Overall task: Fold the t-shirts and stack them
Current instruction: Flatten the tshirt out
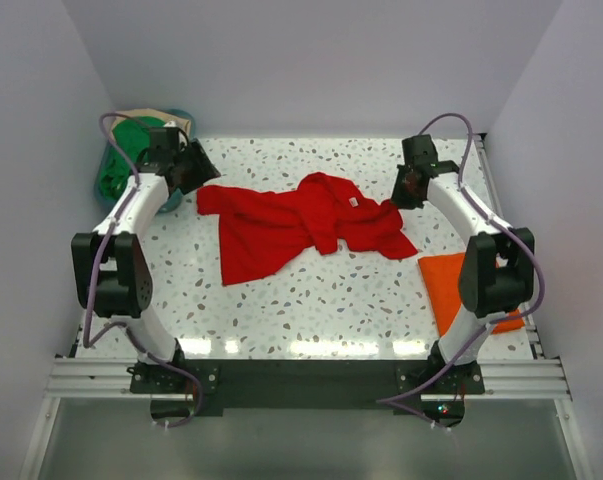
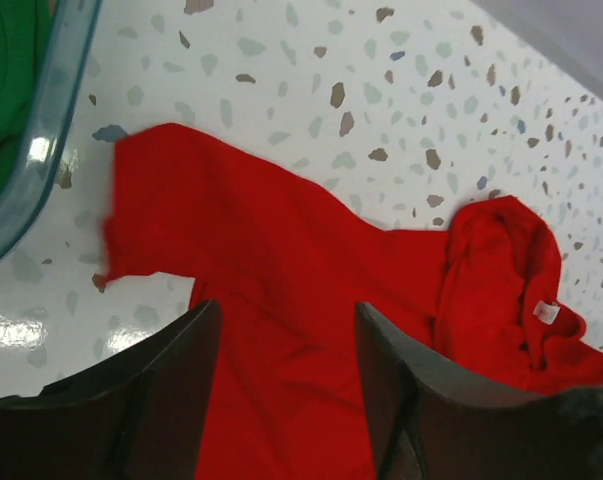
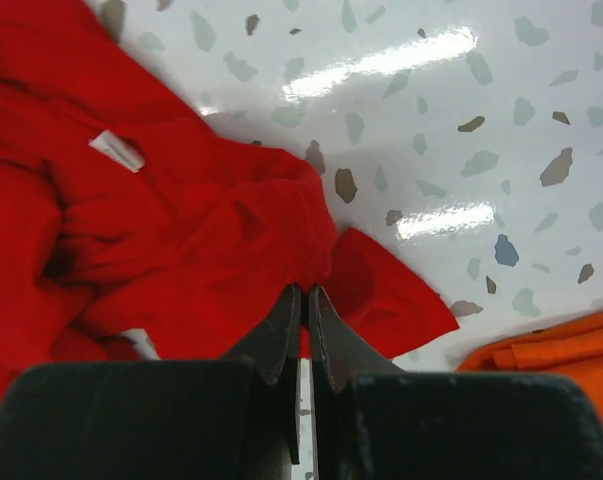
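The red t-shirt (image 1: 281, 230) lies crumpled and partly spread across the middle of the speckled table. My left gripper (image 1: 193, 172) hovers over its left sleeve. In the left wrist view the left gripper (image 2: 286, 335) is open and empty, with red cloth (image 2: 281, 250) below the gap. My right gripper (image 1: 409, 190) is at the shirt's right edge. In the right wrist view the right gripper (image 3: 306, 290) is shut, with a fold of the red shirt (image 3: 181, 250) bunched at its tips. The orange t-shirt (image 1: 453, 285) lies folded at the right.
A teal basket (image 1: 109, 165) stands at the back left corner, holding a green shirt (image 1: 121, 150) and a tan one (image 1: 141, 115). Its rim (image 2: 51, 130) is close to the red sleeve. White walls enclose the table on three sides.
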